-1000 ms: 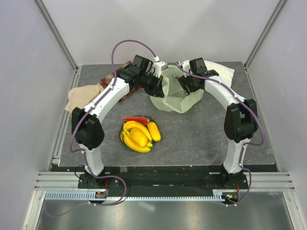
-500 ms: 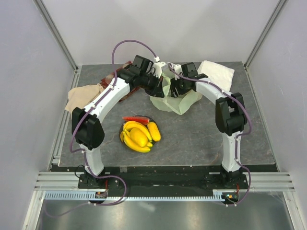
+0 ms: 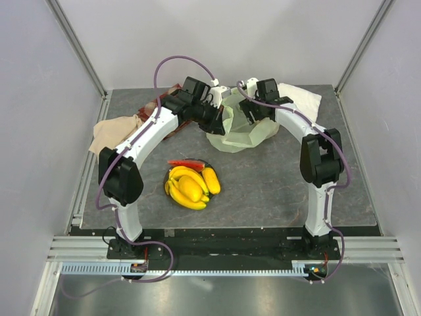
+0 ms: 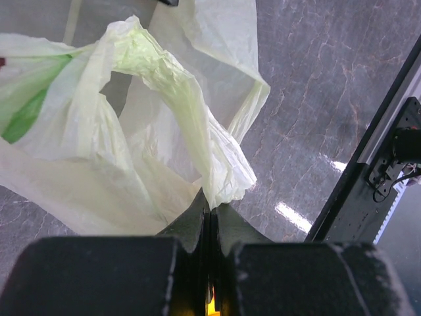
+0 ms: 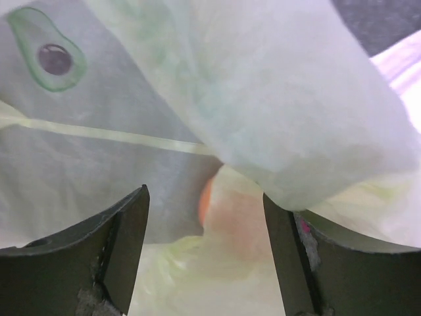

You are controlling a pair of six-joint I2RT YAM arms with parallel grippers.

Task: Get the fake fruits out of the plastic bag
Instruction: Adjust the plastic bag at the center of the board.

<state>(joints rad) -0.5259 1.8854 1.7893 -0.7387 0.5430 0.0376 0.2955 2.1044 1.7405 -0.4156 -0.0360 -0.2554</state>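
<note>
Top view: the plastic bag [image 3: 240, 133] sat upper centre; yellow fruits [image 3: 191, 185] lay piled lower centre. Left wrist: the left gripper [image 4: 210, 212] pinched the bag's edge. Right wrist: the right gripper [image 5: 205, 195] gaped, empty, before a bag-veiled peach [image 5: 231, 216].

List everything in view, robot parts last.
thin crinkly plastic bag: 1, pale yellow-green, far centre of table
glossy plastic peach: 1, orange-pink, inside the bag
plastic banana bunch: 1, yellow, on plate
oblong plastic fruits: 2, yellow, on plate
plastic watermelon slice: 1, red, plate's far edge
round plate: 1, dark, near centre
folded towel: 1, white, far right
checked cloth: 1, red, far left under left arm
crumpled cloth: 1, beige, left edge
stone-look table: 1, grey
left end effector: 1, black, shut on bag edge
right end effector: 1, black, open, facing the peach
</note>
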